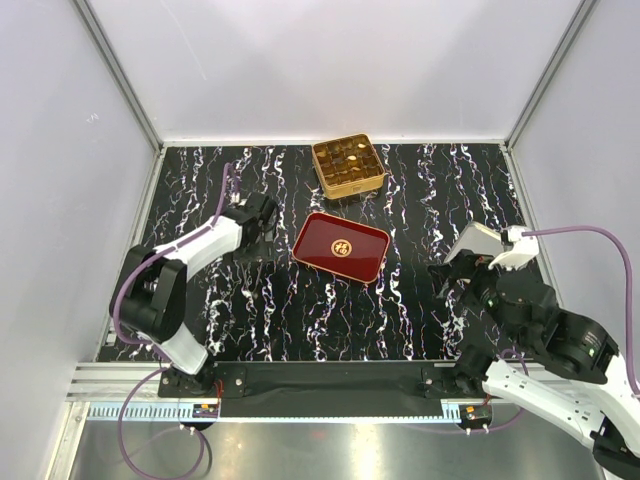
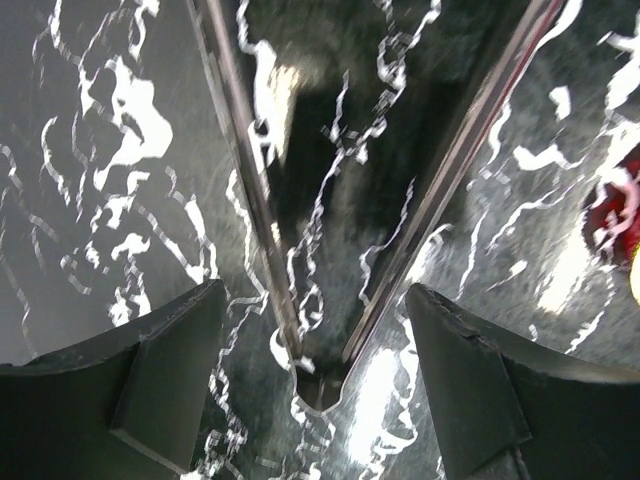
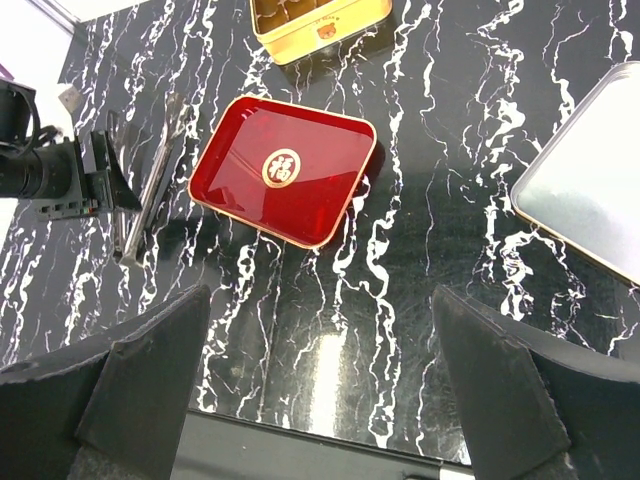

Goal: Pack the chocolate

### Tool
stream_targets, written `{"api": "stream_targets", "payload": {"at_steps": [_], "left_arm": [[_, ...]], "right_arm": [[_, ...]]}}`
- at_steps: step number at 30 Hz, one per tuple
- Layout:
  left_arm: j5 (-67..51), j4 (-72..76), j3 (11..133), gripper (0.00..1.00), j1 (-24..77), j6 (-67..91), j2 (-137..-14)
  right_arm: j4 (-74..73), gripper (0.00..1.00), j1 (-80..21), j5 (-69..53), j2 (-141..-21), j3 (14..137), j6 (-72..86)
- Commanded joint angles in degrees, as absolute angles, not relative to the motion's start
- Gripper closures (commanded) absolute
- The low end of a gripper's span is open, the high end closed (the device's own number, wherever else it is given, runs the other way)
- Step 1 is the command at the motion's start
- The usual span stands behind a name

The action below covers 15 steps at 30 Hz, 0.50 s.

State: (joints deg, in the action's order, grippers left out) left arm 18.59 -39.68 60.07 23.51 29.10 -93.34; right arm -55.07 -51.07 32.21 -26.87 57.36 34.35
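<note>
Two grippers show in the top view: the left gripper (image 1: 264,226) sits low just left of the red tray (image 1: 325,240), and the right gripper (image 1: 448,275) hangs well apart on the tray's other side. All the chocolate (image 1: 346,155) in sight lies in the cells of the gold tin (image 1: 356,185) beyond the tray. None shows loose on the table (image 1: 420,200), so packing looks near done.

Left wrist view: the fingers (image 2: 170,380) stand wide. The tongs (image 2: 255,230) lie flat between them, hinge end toward the wrist, touched by neither pad. Judgement: the step in hand is parting from the tongs. Rise straight up with the jaws wide, so neither leg is snagged or dragged toward the tray.

Right wrist view: this gripper's fingers (image 3: 150,390) are spread fully, with nothing between them. The tongs lie near the tray's left edge, and the tin stands apart from the tray. Open table lies on the near side of the tray; a pale rimmed sheet (image 3: 590,180) crowds the right side
</note>
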Motion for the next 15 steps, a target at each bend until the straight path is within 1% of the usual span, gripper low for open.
{"api": "stream_targets", "payload": {"at_steps": [1, 3, 5, 7, 9, 10, 11, 13, 15], "left_arm": [[19.08, -44.02, 64.50, 0.20, 23.29, 30.24, -89.57], [18.20, -46.30, 68.45, 0.16, 23.73, 29.10, -85.81], [14.69, -47.11, 71.79, 0.01, 23.91, 25.94, -83.25], [9.18, -46.85, 75.92, 0.01, 23.99, 23.66, -79.83], [5.56, -45.71, 78.38, 0.01, 24.08, 22.59, -77.88], [1.80, -45.18, 78.75, 0.01, 24.08, 22.50, -75.87], [0.37, -44.31, 78.75, 0.01, 24.17, 22.33, -74.89], [-4.72, -41.06, 76.13, 0.01, 24.78, 22.67, -70.69], [-7.02, -35.46, 71.92, 0.01, 25.57, 22.41, -66.99]], "right_arm": [[-51.16, 0.00, -51.50, 32.87, -30.48, 59.41, 35.77], [-50.02, 0.00, -51.50, 34.18, -34.08, 60.20, 36.30], [-50.79, 0.00, -51.50, 36.29, -41.28, 64.23, 36.13], [-53.52, 0.01, -51.50, 42.60, -48.38, 69.22, 36.74], [-54.66, 0.05, -51.07, 48.22, -52.28, 71.53, 35.78], [-54.06, 0.07, -50.46, 48.60, -55.51, 72.85, 34.38], [-53.27, 0.13, -48.88, 48.17, -57.03, 73.47, 32.28], [-52.30, 0.21, -40.12, 41.08, -61.23, 75.40, 30.86], [-50.20, 0.30, -33.78, 32.22, -63.10, 75.41, 29.36]]}}
